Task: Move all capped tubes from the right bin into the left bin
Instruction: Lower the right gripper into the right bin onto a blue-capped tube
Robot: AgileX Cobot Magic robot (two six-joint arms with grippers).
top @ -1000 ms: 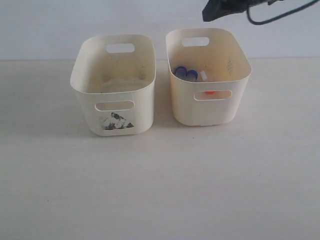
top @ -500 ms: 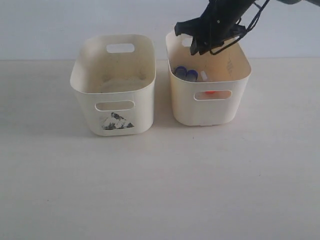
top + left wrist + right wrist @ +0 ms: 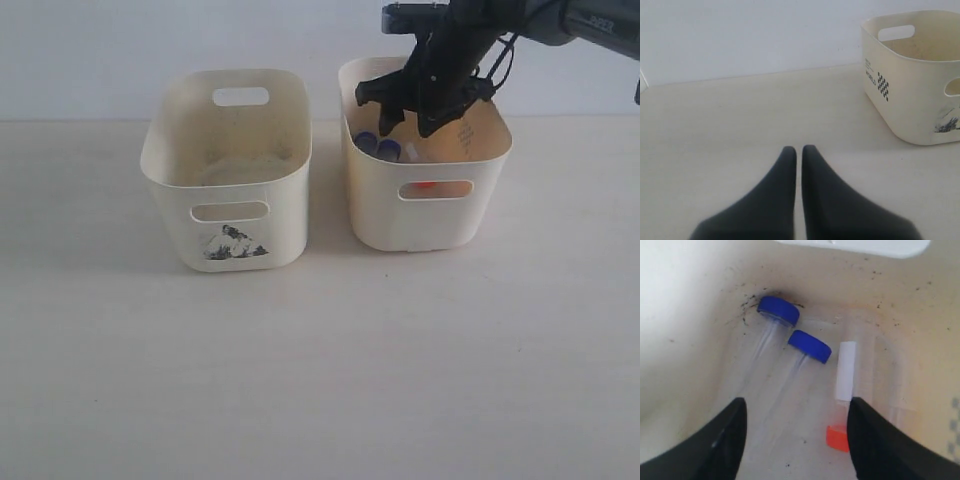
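Three tubes can be made out lying on the floor of the right bin (image 3: 430, 222). Two blue-capped tubes (image 3: 810, 346) lie side by side, close to the wall that faces the other bin. An orange-capped tube (image 3: 838, 438) with a white label lies just beside them, its cap pointing the opposite way. In the exterior view the orange cap shows through the front handle slot.

The right fingers (image 3: 730, 440) are spread wide apart, inside the right bin and above the tubes. They hold nothing, and the blue-capped tubes lie in the space between them. The right arm (image 3: 470, 40) reaches down into the bin from behind.

The left bin (image 3: 225, 190) stands just beside the right bin on the table (image 3: 320, 380), with a narrow gap between them. It has a black mountain-like print on its front under the handle slot.

The left fingers (image 3: 785, 190) are closed, with only a thin slit between them and nothing in their grip. They hang over bare table, apart from the left bin, which shows at the edge of the left wrist view.
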